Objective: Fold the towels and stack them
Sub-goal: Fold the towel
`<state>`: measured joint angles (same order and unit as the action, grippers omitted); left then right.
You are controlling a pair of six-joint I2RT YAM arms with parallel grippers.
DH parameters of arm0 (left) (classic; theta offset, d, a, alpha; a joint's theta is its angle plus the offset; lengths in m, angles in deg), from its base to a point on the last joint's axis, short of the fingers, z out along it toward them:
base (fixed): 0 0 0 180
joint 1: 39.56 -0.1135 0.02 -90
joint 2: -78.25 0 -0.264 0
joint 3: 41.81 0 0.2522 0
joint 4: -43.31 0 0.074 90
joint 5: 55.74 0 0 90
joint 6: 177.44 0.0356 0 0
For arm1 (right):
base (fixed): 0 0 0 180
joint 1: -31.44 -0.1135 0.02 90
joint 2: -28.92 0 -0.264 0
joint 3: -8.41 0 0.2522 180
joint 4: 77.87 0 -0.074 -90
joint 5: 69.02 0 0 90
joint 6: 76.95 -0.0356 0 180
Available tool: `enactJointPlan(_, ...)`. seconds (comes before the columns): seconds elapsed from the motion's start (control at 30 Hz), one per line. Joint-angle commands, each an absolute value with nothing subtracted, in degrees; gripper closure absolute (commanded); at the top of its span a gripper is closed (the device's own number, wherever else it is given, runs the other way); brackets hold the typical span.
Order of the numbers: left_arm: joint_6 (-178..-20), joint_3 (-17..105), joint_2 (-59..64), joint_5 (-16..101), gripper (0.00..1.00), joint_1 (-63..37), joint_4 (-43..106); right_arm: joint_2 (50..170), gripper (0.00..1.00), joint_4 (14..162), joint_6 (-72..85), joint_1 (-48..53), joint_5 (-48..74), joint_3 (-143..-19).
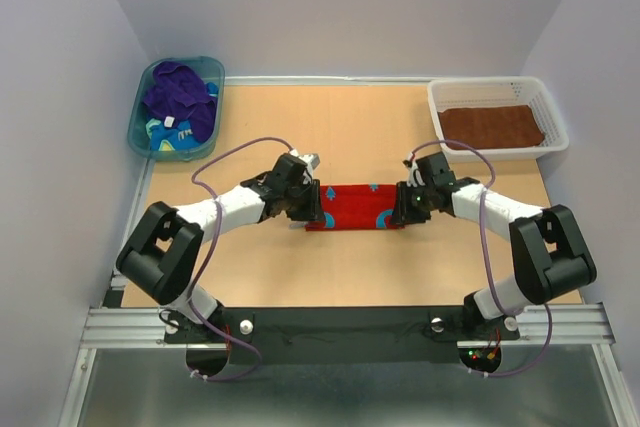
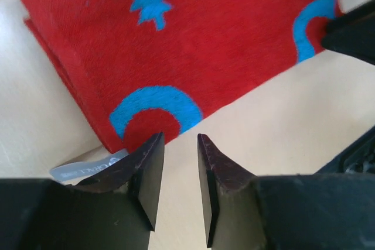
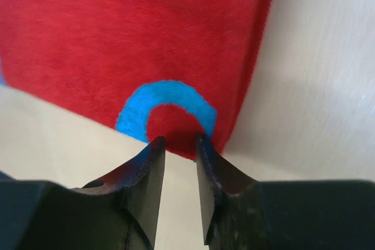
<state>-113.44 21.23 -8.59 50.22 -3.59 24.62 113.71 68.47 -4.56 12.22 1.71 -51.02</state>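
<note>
Red towel (image 1: 355, 205), folded to a strip, lies flat on the counter (image 1: 350, 137) between both hands. Left hand (image 2: 179, 139): fingers slightly parted, empty, beside one corner. Right hand (image 3: 179, 140): likewise parted, tips at the opposite corner, perhaps touching.

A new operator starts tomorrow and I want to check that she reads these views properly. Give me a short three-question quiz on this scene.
1. True or false: the red towel lies in the white basket.
2. Which towel is in that basket? A) purple B) brown C) yellow
3. Complete: the purple towel lies in the teal ____.
Key: 1 false, it lies folded on the table between the left gripper and right gripper, both open; 2 B, the brown towel; 3 tub.
</note>
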Motion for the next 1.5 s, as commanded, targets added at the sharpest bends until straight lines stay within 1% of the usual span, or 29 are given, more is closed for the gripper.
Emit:
enactJointPlan(0.0, -119.16, 17.31, -10.60, 45.51, 0.63, -3.52, 26.91, 114.00, 0.67, 77.29, -8.04, 11.76, 5.59, -45.17)
enactJointPlan(0.07, -119.95, 16.08, -10.95, 44.11, 0.66, -3.79, 27.00, 113.65, 0.67, 77.38, -8.22, 11.76, 6.03, -43.59)
enactJointPlan(0.17, -120.48, 14.32, -10.34, 41.12, 0.66, -4.84, 27.00, 109.01, 0.67, 77.21, -8.40, 11.84, 8.40, -42.01)
enactJointPlan(0.23, -120.13, 13.27, -10.08, 41.20, 0.67, -5.89, 27.00, 106.36, 0.67, 77.03, -8.40, 11.84, 11.39, -41.74)
enactJointPlan(0.3, -119.61, 13.26, -9.46, 41.38, 0.67, -6.60, 26.82, 102.76, 0.67, 76.59, -8.40, 11.84, 11.75, -42.61)
enactJointPlan(0.43, -118.73, 13.96, -7.97, 41.46, 0.66, -6.60, 26.30, 100.64, 0.67, 76.68, -9.54, 11.84, 8.85, -47.43)
enactJointPlan(0.53, -118.20, 14.40, -7.97, 40.76, 0.66, -6.51, 25.77, 102.47, 0.66, 77.12, -9.71, 11.84, 7.71, -52.53)
enactJointPlan(0.63, -117.85, 14.40, -8.67, 40.06, 0.65, -6.60, 25.59, 107.22, 0.67, 78.43, -9.63, 11.84, 6.48, -55.52)
enactJointPlan(0.8, -117.93, 13.79, -9.29, 38.57, 0.64, -6.60, 25.51, 115.57, 0.68, 84.32, -10.77, 11.84, 5.77, -54.31)
enactJointPlan(0.93, -117.59, 13.52, -9.46, 37.60, 0.64, -7.30, 25.50, 119.26, 0.71, 86.96, -10.68, 12.02, 10.15, -51.14)
enactJointPlan(1.03, -116.97, 13.00, -10.43, 37.60, 0.64, -8.27, 25.51, 121.54, 0.73, 87.84, -9.45, 12.20, 17.26, -49.39)
enactJointPlan(1.07, -116.71, 12.91, -10.86, 37.60, 0.64, -8.79, 25.42, 121.90, 0.73, 87.84, -9.36, 12.72, 17.89, -49.12)
enactJointPlan(1.2, -115.92, 12.99, -10.25, 36.28, 0.63, -9.59, 24.72, 118.66, 0.73, 87.75, -8.93, 13.16, 19.74, -48.24)
enactJointPlan(1.27, -115.04, 14.22, -9.20, 35.23, 0.61, -9.68, 23.75, 115.07, 0.72, 87.49, -8.05, 13.07, 20.01, -48.41)
enactJointPlan(1.33, -114.42, 16.32, -7.98, 35.05, 0.53, -9.59, 22.52, 112.60, 0.72, 86.70, -7.26, 13.08, 20.71, -49.03)
enactJointPlan(1.37, -113.90, 17.03, -7.45, 35.13, 0.49, -9.50, 22.52, 111.72, 0.72, 86.00, -7.17, 13.16, 22.10, -49.38)
enactJointPlan(1.4, -112.85, 17.73, -6.66, 35.66, 0.39, -8.98, 22.34, 110.14, 0.71, 83.99, -7.08, 13.42, 22.73, -49.82)
enactJointPlan(1.47, -111.44, 19.84, -4.55, 35.93, 0.29, -7.93, 22.17, 108.99, 0.64, 80.04, -6.47, 14.30, 23.78, -51.13)
